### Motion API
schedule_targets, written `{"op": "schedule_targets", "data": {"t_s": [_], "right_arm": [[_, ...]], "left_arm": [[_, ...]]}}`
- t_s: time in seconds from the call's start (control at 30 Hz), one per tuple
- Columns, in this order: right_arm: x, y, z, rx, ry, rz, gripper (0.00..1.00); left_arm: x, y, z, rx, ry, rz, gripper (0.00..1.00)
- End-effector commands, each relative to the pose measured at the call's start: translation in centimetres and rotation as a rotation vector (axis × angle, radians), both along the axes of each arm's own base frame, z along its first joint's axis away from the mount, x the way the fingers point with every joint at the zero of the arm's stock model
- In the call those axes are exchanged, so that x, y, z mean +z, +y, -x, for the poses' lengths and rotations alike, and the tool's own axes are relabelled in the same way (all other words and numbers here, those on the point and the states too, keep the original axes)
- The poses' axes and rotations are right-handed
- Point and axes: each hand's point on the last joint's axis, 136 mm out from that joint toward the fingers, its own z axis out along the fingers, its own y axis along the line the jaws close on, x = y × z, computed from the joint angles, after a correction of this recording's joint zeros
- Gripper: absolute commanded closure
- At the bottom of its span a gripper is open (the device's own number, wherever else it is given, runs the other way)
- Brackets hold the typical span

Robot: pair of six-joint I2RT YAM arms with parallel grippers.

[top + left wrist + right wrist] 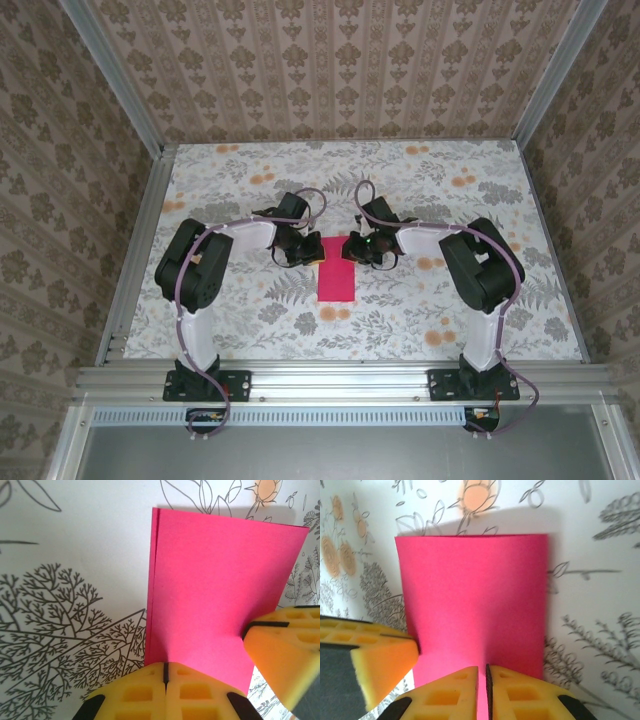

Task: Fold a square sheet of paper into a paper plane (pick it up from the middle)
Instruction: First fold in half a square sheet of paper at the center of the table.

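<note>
square sheet of paper (337,268): folded double into a pink rectangle, flat on the floral tablecloth (420,320), mid-table between the arms.
handling: probably feather-light, limp, easily creased and apt to slide; best pinched at an edge.
left gripper (165,687): jaws shut at the paper's edge; grip uncertain.
right gripper (482,690): narrow slit with pink inside, part open over the paper's opposite side.

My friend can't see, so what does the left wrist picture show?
A pink paper, folded double, sits over a leafy tablecloth. The left gripper's yellow jaws pinch its near edge; the right gripper is at its side.
</note>
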Motion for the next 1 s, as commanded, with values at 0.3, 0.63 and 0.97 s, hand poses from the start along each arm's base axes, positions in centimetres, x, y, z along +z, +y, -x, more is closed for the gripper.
{"op": "schedule_targets", "data": {"t_s": [0.3, 0.63, 0.97], "right_arm": [[2.3, 0.6, -1.7, -0.016, -0.027, -0.055, 0.84], [-0.4, -0.2, -3.9, -0.066, -0.008, -0.003, 0.84], [1.4, -0.2, -5.0, -0.079, -0.049, -0.031, 0.84]], "left_arm": [[-3.7, 2.5, 1.6, -0.004, 0.070, -0.142, 1.00], [-3.7, 2.7, 1.6, -0.009, 0.070, -0.158, 1.00], [-3.7, 3.0, 1.8, -0.010, 0.071, -0.174, 1.00]]}}
